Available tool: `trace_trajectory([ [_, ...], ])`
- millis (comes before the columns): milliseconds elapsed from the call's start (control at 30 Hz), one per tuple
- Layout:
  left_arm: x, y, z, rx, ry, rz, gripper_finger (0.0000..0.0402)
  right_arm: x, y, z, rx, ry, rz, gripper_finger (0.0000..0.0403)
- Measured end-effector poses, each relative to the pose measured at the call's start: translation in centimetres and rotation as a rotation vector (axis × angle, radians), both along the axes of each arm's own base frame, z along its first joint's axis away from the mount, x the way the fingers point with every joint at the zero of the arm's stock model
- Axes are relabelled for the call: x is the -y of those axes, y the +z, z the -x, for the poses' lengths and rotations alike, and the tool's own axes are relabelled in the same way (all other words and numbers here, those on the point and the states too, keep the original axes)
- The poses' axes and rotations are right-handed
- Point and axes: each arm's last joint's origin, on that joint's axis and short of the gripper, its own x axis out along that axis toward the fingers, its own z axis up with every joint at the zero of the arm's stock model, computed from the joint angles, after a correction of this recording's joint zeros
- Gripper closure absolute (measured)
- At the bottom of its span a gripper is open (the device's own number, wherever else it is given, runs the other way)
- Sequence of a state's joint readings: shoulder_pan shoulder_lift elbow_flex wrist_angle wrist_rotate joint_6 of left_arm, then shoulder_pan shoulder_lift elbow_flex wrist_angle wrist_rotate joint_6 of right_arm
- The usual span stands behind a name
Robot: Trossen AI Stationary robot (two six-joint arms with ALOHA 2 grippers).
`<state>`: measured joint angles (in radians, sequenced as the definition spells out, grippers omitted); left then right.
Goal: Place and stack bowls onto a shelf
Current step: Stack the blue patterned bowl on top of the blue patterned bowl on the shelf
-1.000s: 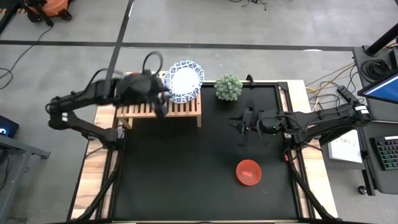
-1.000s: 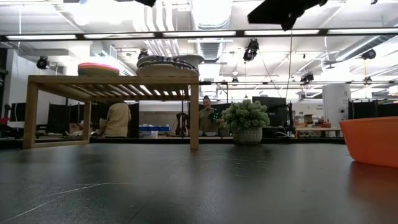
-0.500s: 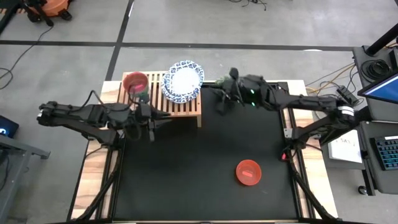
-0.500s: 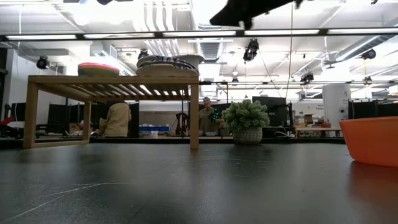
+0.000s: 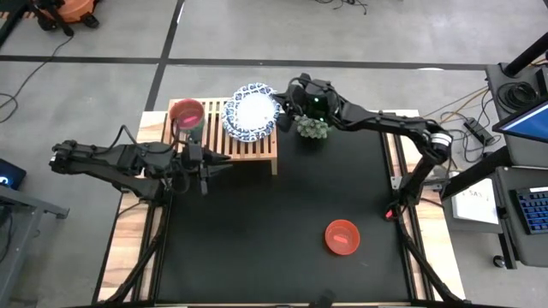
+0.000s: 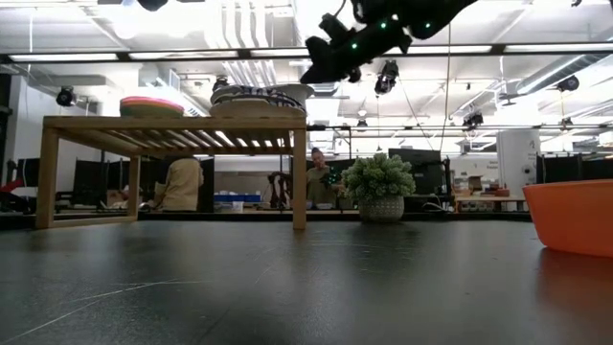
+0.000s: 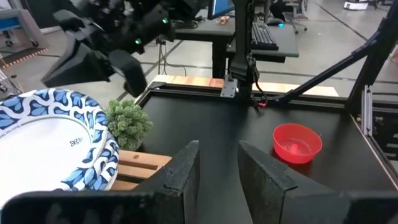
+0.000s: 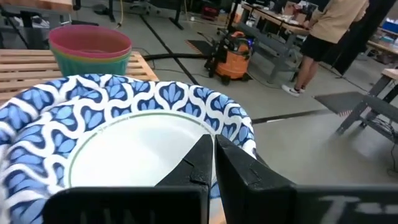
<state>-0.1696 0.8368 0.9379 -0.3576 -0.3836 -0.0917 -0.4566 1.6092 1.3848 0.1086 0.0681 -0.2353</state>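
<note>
Hovering with its fingers pressed together and pinching nothing, the right gripper (image 8: 211,163) hangs just over the near rim of the stack of blue-patterned white bowls (image 8: 130,146), which rests on the slatted wooden shelf (image 5: 257,145); the high view places this gripper (image 5: 288,96) at the edge of that stack (image 5: 253,111) that faces the small potted plant (image 5: 314,127), and whether the fingertips touch the rim cannot be told. Just beyond the patterned stack, on the same shelf, stands the nested stack of plain plastic bowls (image 8: 91,45), pink uppermost with green and teal rims showing beneath. Well apart from this gripper, on the black tabletop mat (image 5: 257,248), the red plastic bowl (image 5: 342,236) lies alone and not yet shelved. The left gripper (image 5: 208,167), fingers spread and empty, waits raised above shelf height, near the front of the shelf; from its wrist, the patterned stack (image 7: 53,140) is close at hand, and the red bowl (image 7: 297,142) lies far across the mat. By judgement, the step in hand is a nudge or settling of the patterned stack, the shelf being nearly filled. The next move calls for one arm to cross to the red bowl, pinch its rim, and set it into the plastic stack.
</note>
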Motion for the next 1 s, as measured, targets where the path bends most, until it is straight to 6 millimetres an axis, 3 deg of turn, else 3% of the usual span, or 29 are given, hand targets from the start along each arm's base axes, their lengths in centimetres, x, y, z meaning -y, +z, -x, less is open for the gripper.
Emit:
trace_trajectory([
  [400, 0.1, -0.6, -0.3, -0.024, -0.005, -0.023, 0.0311, 0.8, -2.6, -1.7, -0.026, 0.033, -0.086, 0.0394],
  [800, 0.1, -0.8, -0.3, -0.038, -0.008, -0.035, 0.0311, -0.4, 0.1, -0.8, 0.055, 0.052, -0.043, 0.0394],
  [1000, 0.1, -0.7, -0.4, -0.039, -0.012, -0.055, 0.0311, 1.7, -0.1, -1.1, 0.173, 0.011, -0.007, 0.0394],
])
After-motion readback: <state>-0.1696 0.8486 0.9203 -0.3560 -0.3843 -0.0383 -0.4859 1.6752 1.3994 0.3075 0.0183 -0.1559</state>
